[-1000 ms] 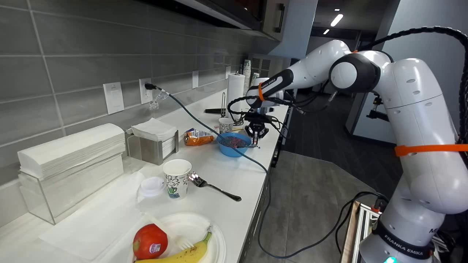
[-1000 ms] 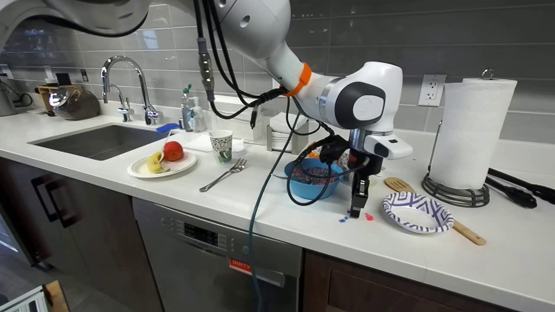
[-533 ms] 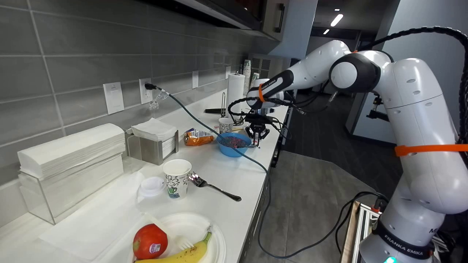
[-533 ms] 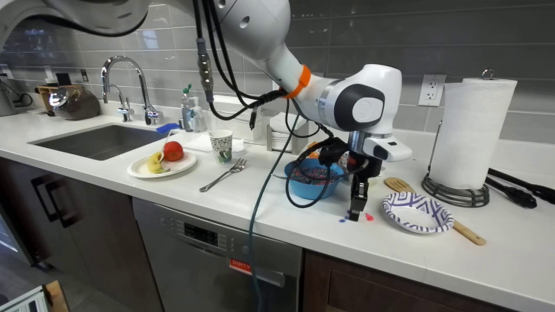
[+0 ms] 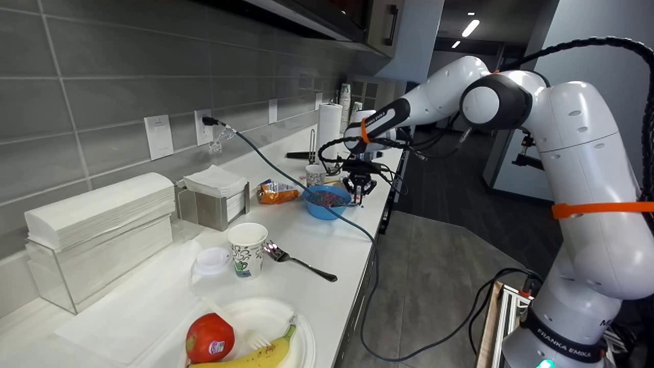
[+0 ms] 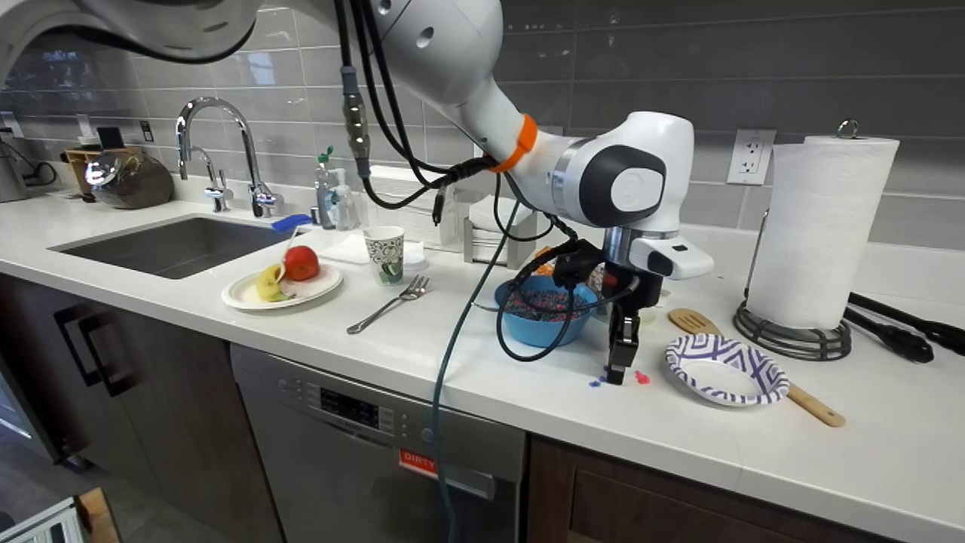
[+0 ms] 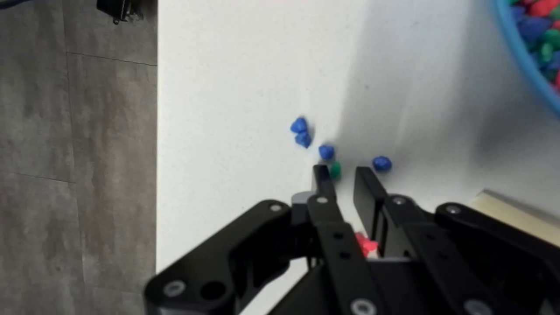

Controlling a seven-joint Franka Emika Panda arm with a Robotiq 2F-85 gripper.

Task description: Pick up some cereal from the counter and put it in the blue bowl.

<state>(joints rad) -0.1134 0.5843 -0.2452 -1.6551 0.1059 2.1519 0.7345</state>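
Observation:
Small blue cereal pieces (image 7: pixel 326 152) lie on the white counter (image 7: pixel 218 131) just beyond my fingertips in the wrist view. My gripper (image 7: pixel 342 170) is partly open, pointing down with its tips at or just above the counter. A green piece (image 7: pixel 335 170) shows between the fingertips, close against the left one. Another blue piece (image 7: pixel 382 163) lies outside the right fingertip. Red pieces (image 7: pixel 366 245) show farther back between the fingers, on the counter. The blue bowl (image 6: pixel 539 332), holding many coloured pieces, stands beside the gripper (image 6: pixel 616 377); its rim (image 7: pixel 514 43) shows at upper right in the wrist view.
A purple-patterned paper bowl (image 6: pixel 727 377) and wooden spatula (image 6: pixel 810 403) lie beside the gripper. A paper towel roll (image 6: pixel 822 234) stands behind. A cable (image 5: pixel 352 222) crosses in front of the blue bowl. A fork (image 6: pixel 388 304) and fruit plate (image 6: pixel 249 294) lie farther off. The counter's front edge is close.
My gripper has stayed at about the same height over the counter among the cereal pieces, with a very small sideways shift. The bowl and other things have not moved.

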